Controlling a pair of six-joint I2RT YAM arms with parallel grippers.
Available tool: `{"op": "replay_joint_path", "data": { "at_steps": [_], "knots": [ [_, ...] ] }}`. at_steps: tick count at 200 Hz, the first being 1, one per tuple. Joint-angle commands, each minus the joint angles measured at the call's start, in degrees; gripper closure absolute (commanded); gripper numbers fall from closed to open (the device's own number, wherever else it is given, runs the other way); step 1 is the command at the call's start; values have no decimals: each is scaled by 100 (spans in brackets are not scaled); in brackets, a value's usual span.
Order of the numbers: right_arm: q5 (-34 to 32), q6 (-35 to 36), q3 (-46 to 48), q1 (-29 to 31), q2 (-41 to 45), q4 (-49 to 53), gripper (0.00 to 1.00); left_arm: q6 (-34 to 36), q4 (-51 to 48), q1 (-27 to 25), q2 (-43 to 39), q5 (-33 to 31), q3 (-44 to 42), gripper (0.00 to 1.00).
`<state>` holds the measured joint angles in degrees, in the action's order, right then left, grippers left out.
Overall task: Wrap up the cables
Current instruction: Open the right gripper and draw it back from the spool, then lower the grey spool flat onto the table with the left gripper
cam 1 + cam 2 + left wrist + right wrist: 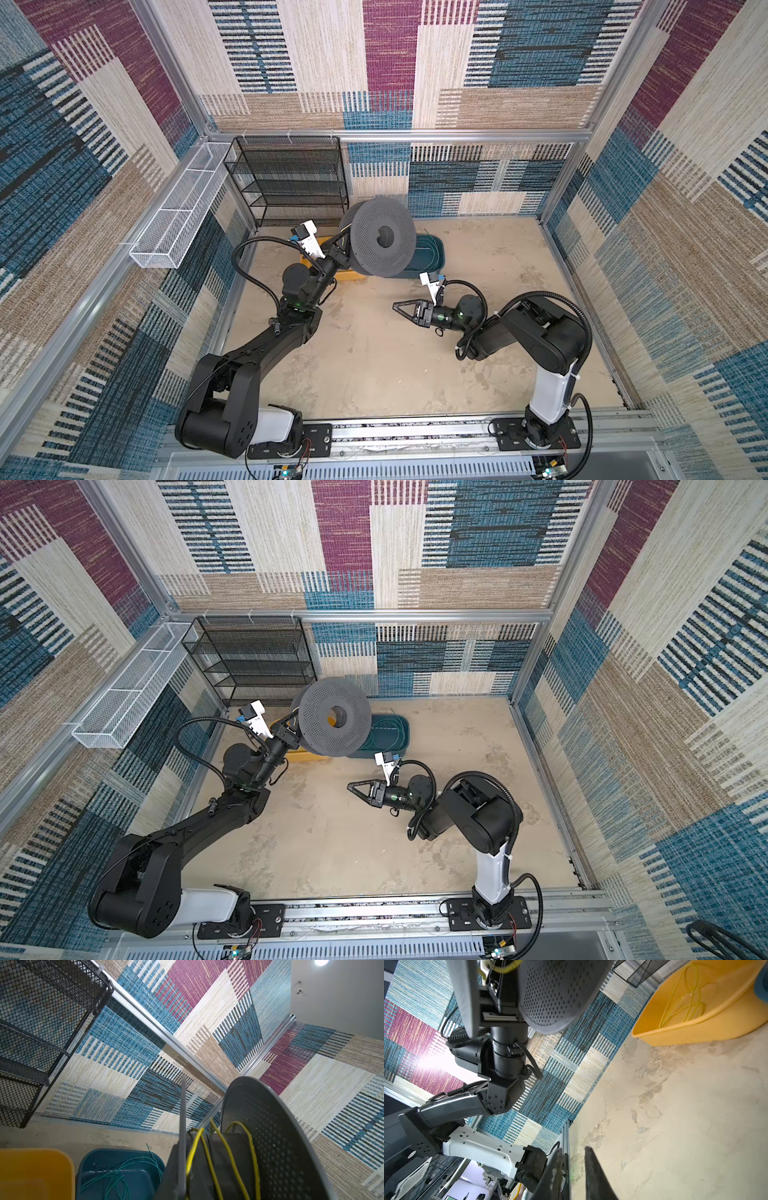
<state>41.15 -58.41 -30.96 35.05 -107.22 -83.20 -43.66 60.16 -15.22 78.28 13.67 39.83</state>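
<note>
My left gripper [343, 253] is shut on a grey perforated spool [382, 243] and holds it up above the bins; its fingers are mostly hidden behind the spool's flange. Loose turns of yellow cable [230, 1153] lie round the spool's core. More yellow cable [683, 1007] lies in the yellow bin [695, 1030]. Teal-green cables [116, 1176] lie coiled in the teal bin [99, 1152]. My right gripper [397, 307] hovers over the bare floor in front of the bins, its tips pointing left. It is open a little [574, 1150], with nothing between its fingers.
A black mesh shelf rack [291, 178] stands at the back left corner, just behind the spool. A white mesh basket [178, 216] hangs on the left wall rail. The two bins [390, 733] sit side by side at the back of the floor.
</note>
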Motion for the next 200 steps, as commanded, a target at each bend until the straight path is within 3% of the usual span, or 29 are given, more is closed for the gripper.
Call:
{"op": "replay_joint_path", "data": {
  "at_steps": [1, 39, 59, 85, 113, 148, 200],
  "knots": [
    [-48, 164, 221, -90, 166, -687, 74, -32, 498, 20, -70, -61, 7, 100],
    [-439, 769, 959, -502, 1152, 912, 68, 696, -1005, 5, -564, 204, 193, 100],
    [-1078, 1647, 1051, -638, 2240, 2943, 62, 1633, -2531, -118, -1070, 83, 437, 100],
    [-2508, 2815, 621, -685, 3618, 5696, 56, 3129, -4275, -708, -1518, -656, 894, 100],
    [-3585, 3371, 135, -915, 4386, 7072, 48, 4433, -5323, -1675, -1473, -1751, 1315, 100],
    [-4530, 3530, -55, -1146, 5019, 7592, 42, 6320, -5368, -3082, -1046, -3476, 1447, 100],
    [-4885, 3447, 32, -1409, 5356, 7687, 41, 9029, -3185, -4406, 65, -4750, 800, 100]
  ]
}}
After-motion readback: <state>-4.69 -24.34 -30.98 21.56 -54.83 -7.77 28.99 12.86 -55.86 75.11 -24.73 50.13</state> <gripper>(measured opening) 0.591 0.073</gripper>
